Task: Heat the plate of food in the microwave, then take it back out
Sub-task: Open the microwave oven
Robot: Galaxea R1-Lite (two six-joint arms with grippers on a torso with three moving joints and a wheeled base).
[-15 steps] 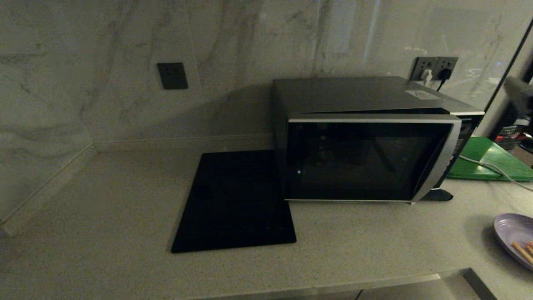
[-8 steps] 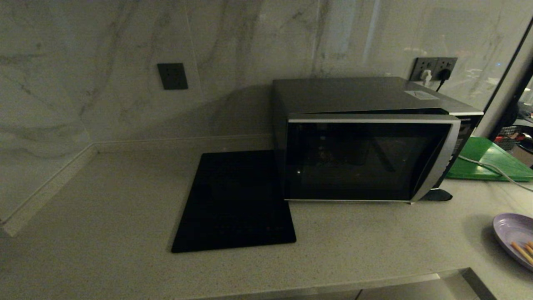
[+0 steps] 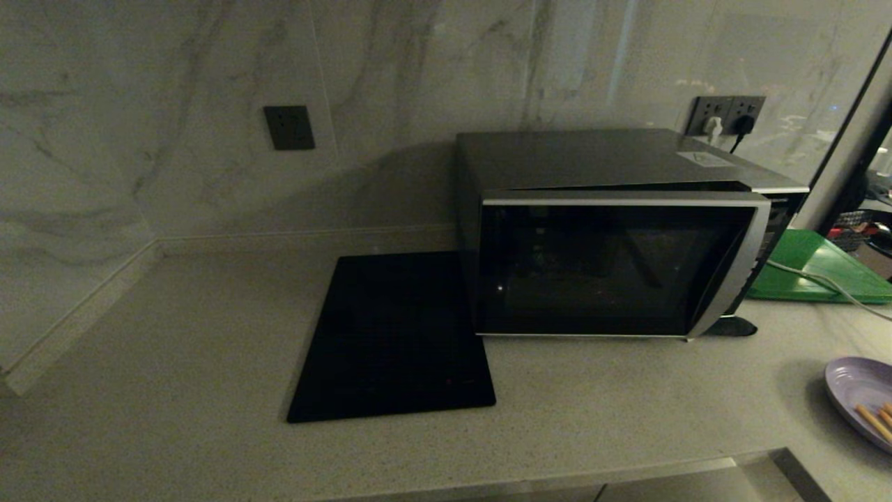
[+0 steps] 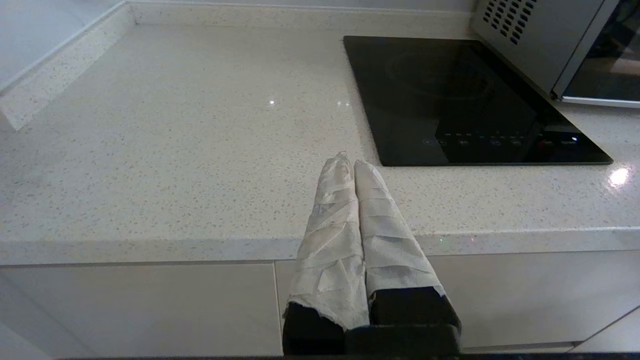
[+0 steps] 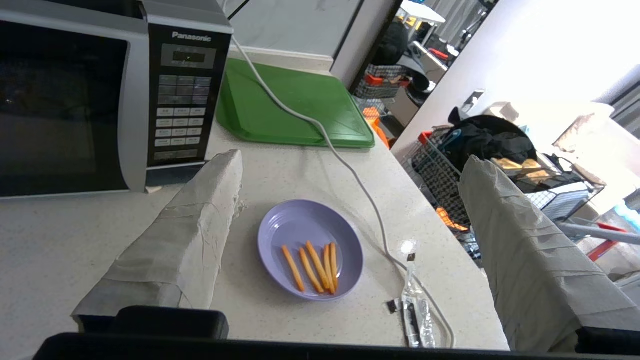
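The lavender plate of food (image 5: 295,225) lies on the counter to the right of the microwave (image 5: 65,100), with several orange sticks (image 5: 312,267) on it. In the head view only part of the plate (image 3: 860,390) shows at the right edge. The microwave (image 3: 606,258) has its dark door slightly ajar on its handle side. My right gripper (image 5: 352,159) hangs open above and in front of the plate, holding nothing. My left gripper (image 4: 350,162) is shut and empty over the counter's front edge, near the cooktop. Neither gripper shows in the head view.
A black cooktop (image 3: 397,335) lies left of the microwave. A green board (image 5: 295,105) lies behind the plate, with a white cable (image 5: 380,220) running across it and past the plate. A small packet (image 5: 417,315) lies near the counter's right edge, with wire baskets (image 5: 445,180) beyond it.
A blurred grey shape at the head view's upper right edge one second ago is gone. The microwave, plate and cooktop have not moved.
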